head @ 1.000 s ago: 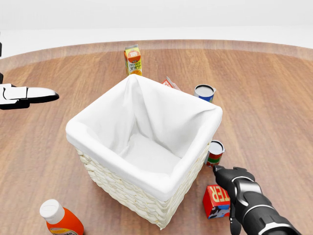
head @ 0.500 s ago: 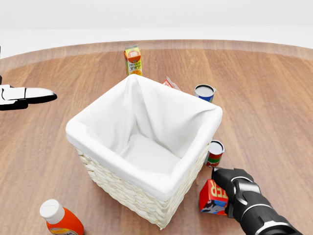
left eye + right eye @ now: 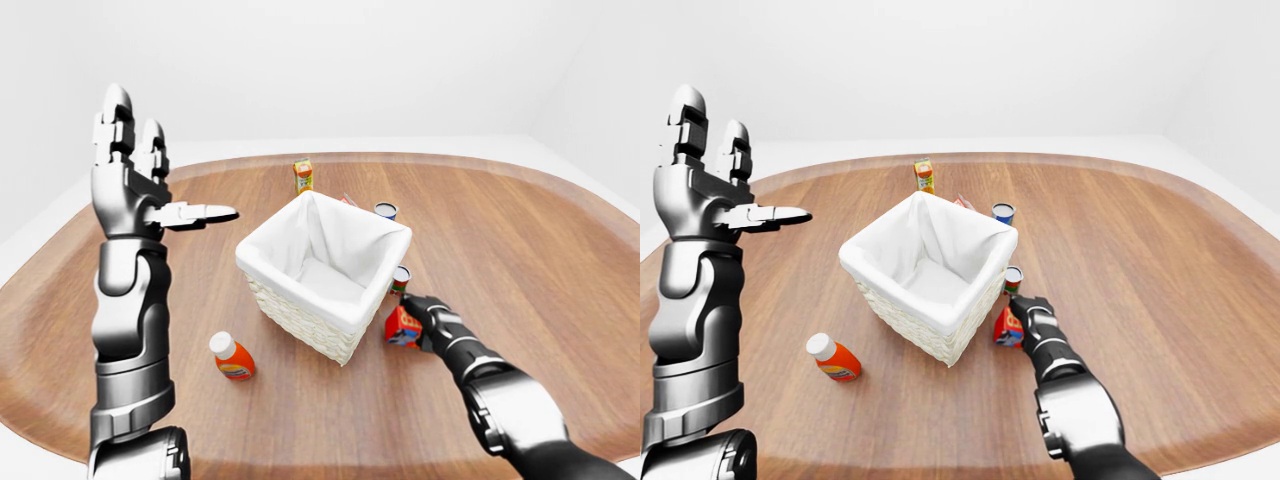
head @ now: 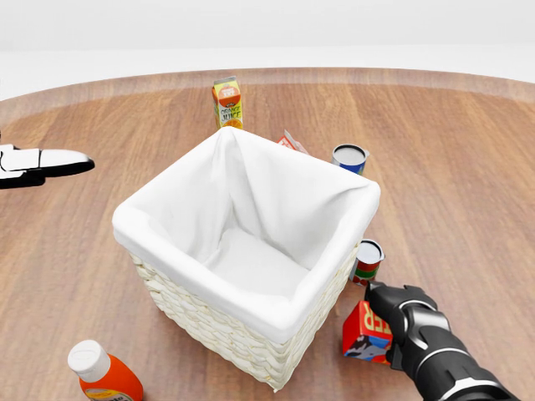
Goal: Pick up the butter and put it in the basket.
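Butter (image 4: pixel 366 331), a small red carton, sits tilted on the wooden desk (image 4: pixel 468 167) just beside the lower right corner of the white-lined wicker basket (image 4: pixel 242 309) in the head view. The right robot hand (image 4: pixel 391 322) presses against its right side, fingers wrapping the carton, though a full grasp cannot be confirmed. The left robot hand (image 3: pixel 135 180) is raised well clear, fingers spread and empty. The carton is tipped, so a loose grip could let it slip or topple as it lifts. A small can (image 4: pixel 367 261) stands very near, and the basket wall is close; a careless lift might knock the can or catch the rim.
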Robot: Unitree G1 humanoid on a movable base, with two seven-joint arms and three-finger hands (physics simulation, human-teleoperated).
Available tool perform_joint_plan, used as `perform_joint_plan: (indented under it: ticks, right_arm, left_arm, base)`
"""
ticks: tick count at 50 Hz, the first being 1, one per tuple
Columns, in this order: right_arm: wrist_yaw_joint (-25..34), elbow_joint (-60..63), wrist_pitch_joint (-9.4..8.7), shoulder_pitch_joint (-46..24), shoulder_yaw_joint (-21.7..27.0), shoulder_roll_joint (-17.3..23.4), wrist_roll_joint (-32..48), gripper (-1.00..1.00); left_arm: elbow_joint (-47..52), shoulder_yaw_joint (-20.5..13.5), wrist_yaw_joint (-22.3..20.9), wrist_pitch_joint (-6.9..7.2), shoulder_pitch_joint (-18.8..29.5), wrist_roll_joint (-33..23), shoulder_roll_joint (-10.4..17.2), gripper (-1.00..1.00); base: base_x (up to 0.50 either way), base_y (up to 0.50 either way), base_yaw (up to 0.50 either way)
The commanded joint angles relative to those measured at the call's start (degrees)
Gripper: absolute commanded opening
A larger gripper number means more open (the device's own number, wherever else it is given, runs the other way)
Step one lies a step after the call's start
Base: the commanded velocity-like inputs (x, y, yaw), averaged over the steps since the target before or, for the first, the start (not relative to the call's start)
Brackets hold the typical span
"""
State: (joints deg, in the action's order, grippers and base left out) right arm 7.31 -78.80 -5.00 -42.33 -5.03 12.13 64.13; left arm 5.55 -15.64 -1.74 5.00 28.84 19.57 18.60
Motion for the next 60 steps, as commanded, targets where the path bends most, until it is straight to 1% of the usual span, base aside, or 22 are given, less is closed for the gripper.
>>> perform_joint_plan:
  ticks: [1,6,13,15,20,27,31,35,39,45,60]
  right_arm:
    - [1.5,2.7,0.0,0.7,-1.4,1.4,1.7,-1.0]
    - [3.2,4.9,0.0,1.5,-1.8,2.3,2.6,-1.0]
    - [7.2,11.6,0.0,3.8,-1.5,4.2,4.7,-1.0]
    - [9.1,15.0,0.0,4.9,-1.2,4.8,5.6,-1.0]
    - [16.3,27.2,0.0,9.1,0.6,6.5,9.2,-1.0]
    - [23.2,37.5,0.0,12.2,3.5,7.1,13.7,-1.0]
    - [29.7,46.9,0.0,14.9,5.6,8.1,16.2,-1.0]
    - [32.2,50.6,0.0,15.7,7.2,8.2,17.8,-1.0]
    - [32.7,54.2,0.0,15.5,8.9,8.3,19.1,-1.0]
    - [32.7,56.4,0.0,14.9,10.2,8.5,19.6,-1.0]
    - [32.7,62.2,0.0,10.4,12.6,10.3,17.3,-1.0]
  left_arm:
    - [0.6,-0.4,0.3,0.0,-0.3,0.5,0.2,1.0]
    - [0.6,-0.3,0.4,0.0,-0.2,0.5,0.3,1.0]
    - [0.9,-0.4,0.3,0.0,-0.4,0.6,0.3,1.0]
    - [1.1,-0.4,0.3,0.0,-0.5,0.7,0.3,1.0]
    - [2.0,-0.6,0.4,0.0,-1.0,0.9,0.2,1.0]
    - [1.6,-0.3,0.3,0.0,-0.8,0.7,0.1,1.0]
    - [2.2,-0.5,0.3,0.0,-0.9,0.8,0.1,1.0]
    - [2.5,-0.5,0.4,0.0,-1.0,0.9,0.1,1.0]
    - [2.3,-0.5,0.3,0.0,-1.0,0.8,0.1,1.0]
    - [2.6,-0.7,0.4,0.0,-1.1,1.1,0.2,1.0]
    - [2.1,-1.0,0.4,0.0,-1.2,1.6,0.5,1.0]
  base:
    - [0.0,0.0,0.0]
    - [0.0,0.0,0.0]
    - [0.0,0.0,0.0]
    - [0.0,0.0,0.0]
    - [0.0,0.0,0.0]
    - [0.0,0.0,0.0]
    - [0.0,0.0,0.0]
    - [0.0,0.0,0.0]
    - [0.0,0.0,0.0]
    - [0.0,0.0,0.0]
    - [0.0,0.0,0.0]
